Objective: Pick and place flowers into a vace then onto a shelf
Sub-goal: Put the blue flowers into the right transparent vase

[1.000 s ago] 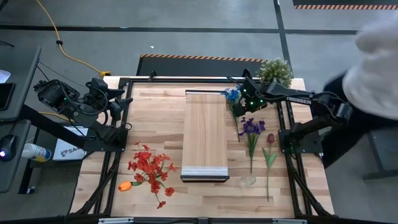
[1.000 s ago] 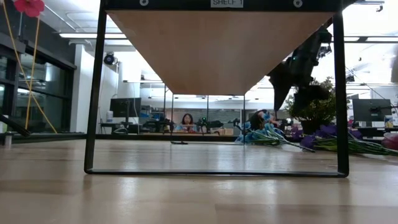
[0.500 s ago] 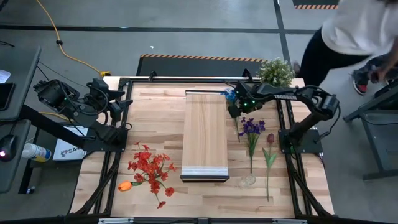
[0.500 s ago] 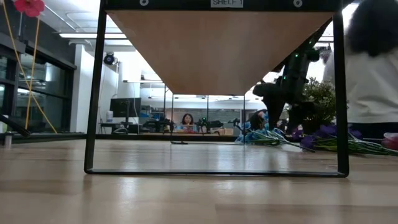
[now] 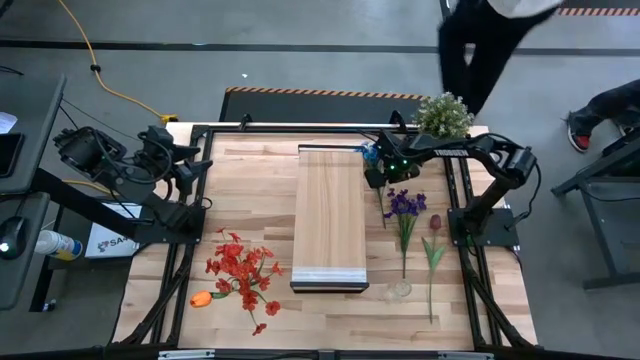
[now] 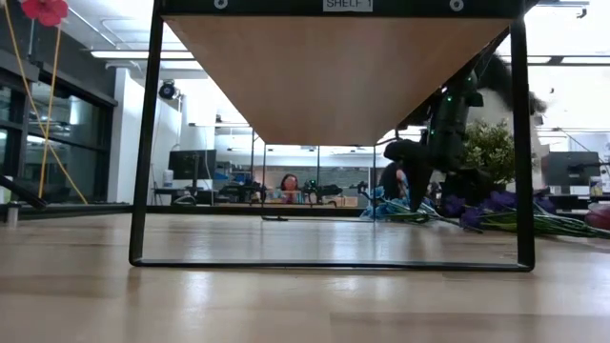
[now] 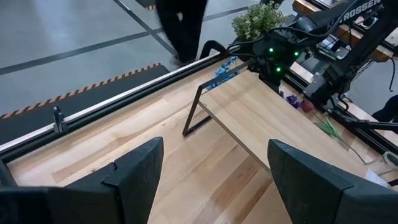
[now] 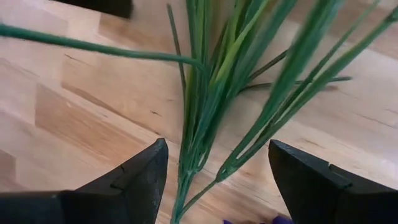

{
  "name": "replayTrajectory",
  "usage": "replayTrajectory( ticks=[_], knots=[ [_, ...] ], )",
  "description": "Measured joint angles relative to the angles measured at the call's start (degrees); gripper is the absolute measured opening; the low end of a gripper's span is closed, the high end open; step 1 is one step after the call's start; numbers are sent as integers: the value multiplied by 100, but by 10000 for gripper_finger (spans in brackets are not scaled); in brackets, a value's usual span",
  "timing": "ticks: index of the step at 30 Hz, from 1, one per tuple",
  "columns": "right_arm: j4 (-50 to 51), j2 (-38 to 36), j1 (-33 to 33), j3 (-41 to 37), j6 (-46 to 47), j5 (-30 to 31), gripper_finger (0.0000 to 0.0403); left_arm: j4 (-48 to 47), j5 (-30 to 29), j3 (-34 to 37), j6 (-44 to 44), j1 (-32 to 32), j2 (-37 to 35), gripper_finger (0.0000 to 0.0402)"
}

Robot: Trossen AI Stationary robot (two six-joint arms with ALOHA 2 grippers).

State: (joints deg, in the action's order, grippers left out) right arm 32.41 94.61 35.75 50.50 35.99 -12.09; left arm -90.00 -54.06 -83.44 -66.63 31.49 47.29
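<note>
The right gripper (image 5: 375, 178) was held open directly over the blue flower (image 5: 374, 153) near the table's (image 5: 250, 200) far edge, its stems (image 8: 205, 118) running between the fingers; the left gripper (image 7: 211, 180), also open, was parked well apart.

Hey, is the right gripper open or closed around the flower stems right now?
Open. The right gripper has its two fingers spread apart, with the green stems lying on the table between them, not pinched.

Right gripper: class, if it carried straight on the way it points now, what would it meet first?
Most likely the green stems of the blue flower lying on the tabletop; the open right gripper points down with the stems between its fingers.
</note>
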Motion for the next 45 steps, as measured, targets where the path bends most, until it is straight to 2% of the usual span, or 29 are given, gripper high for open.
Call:
replayTrajectory(
  ticks=[20, 45],
  knots=[
    [-192, 325, 65, 22, 151, 117, 266, -2, 71, 0, 15, 1, -35, 320],
    [-180, 354, 63, 7, 153, 643, 259, -2, 72, 0, 0, 2, -35, 321]
  ],
)
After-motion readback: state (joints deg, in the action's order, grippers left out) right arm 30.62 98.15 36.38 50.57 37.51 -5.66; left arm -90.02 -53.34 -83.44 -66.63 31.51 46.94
